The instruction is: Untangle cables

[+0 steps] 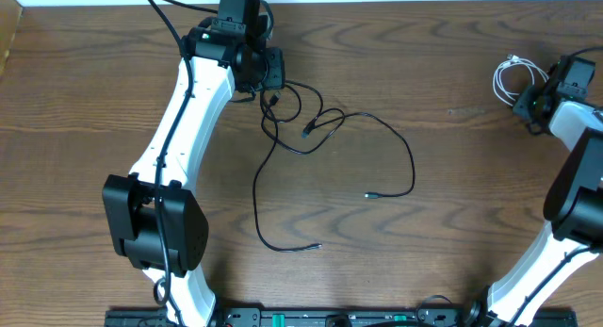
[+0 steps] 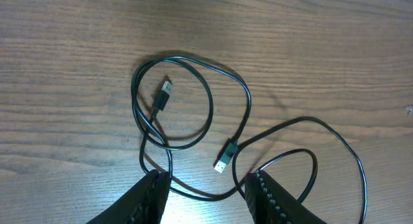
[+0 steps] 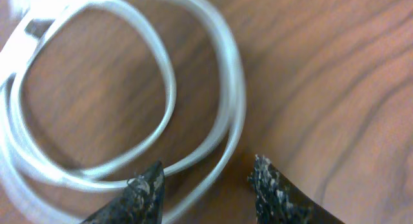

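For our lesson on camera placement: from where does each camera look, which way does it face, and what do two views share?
Overhead: above the table, facing straight down; both arms show, left arm, right arm.
Left wrist: on the left arm, facing down at the black cable; left tool fingertips show.
Right wrist: on the right arm, close on the white cable, blurred; right tool fingertips show.
Shared: overhead and left wrist both show the black cable.

The white-and-black left arm [image 1: 184, 106] stretches far forward, its black two-finger left gripper [image 2: 206, 179] aimed downward, jaws parted. The matching right arm [image 1: 577, 167] bends forward, its right gripper [image 3: 208, 171] likewise parted.
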`<act>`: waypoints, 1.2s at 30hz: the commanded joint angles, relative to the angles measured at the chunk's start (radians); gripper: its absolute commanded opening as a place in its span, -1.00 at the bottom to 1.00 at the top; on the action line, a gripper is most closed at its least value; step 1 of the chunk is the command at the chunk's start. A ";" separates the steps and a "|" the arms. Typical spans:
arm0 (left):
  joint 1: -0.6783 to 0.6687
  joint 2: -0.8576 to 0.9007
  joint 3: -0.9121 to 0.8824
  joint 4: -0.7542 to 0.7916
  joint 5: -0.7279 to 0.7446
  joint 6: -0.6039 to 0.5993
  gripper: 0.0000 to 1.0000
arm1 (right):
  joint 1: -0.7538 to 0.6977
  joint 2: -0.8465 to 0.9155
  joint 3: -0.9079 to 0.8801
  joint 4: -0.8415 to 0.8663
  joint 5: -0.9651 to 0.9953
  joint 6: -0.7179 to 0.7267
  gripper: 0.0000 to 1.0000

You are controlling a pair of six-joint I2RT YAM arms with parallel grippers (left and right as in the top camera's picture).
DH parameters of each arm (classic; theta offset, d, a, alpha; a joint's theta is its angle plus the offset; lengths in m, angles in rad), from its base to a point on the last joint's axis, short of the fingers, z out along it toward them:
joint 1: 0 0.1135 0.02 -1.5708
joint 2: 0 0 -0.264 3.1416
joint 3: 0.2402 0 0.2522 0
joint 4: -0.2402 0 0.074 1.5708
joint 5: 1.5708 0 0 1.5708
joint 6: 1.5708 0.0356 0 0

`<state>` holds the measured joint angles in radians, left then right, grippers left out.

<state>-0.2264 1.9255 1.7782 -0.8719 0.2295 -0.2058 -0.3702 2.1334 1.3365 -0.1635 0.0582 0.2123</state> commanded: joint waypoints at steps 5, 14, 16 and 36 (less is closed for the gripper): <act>-0.004 0.016 -0.008 -0.002 -0.013 -0.059 -0.12 | -0.019 0.245 -0.011 0.203 0.120 0.215 -0.15; -0.004 0.016 -0.008 -0.002 -0.013 -0.062 -0.12 | -0.074 0.285 0.157 0.078 0.161 0.244 -0.09; -0.004 0.016 -0.008 -0.002 -0.013 -0.062 -0.12 | -0.089 0.285 0.233 -0.012 0.160 0.244 -0.06; -0.004 0.016 -0.009 -0.002 0.048 0.078 0.31 | -0.009 0.059 0.651 -0.696 -0.537 -0.126 0.98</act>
<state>-0.2272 1.9266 1.7782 -0.8700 0.2382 -0.2039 -0.4442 2.3341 1.9633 -0.7990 -0.3058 0.1848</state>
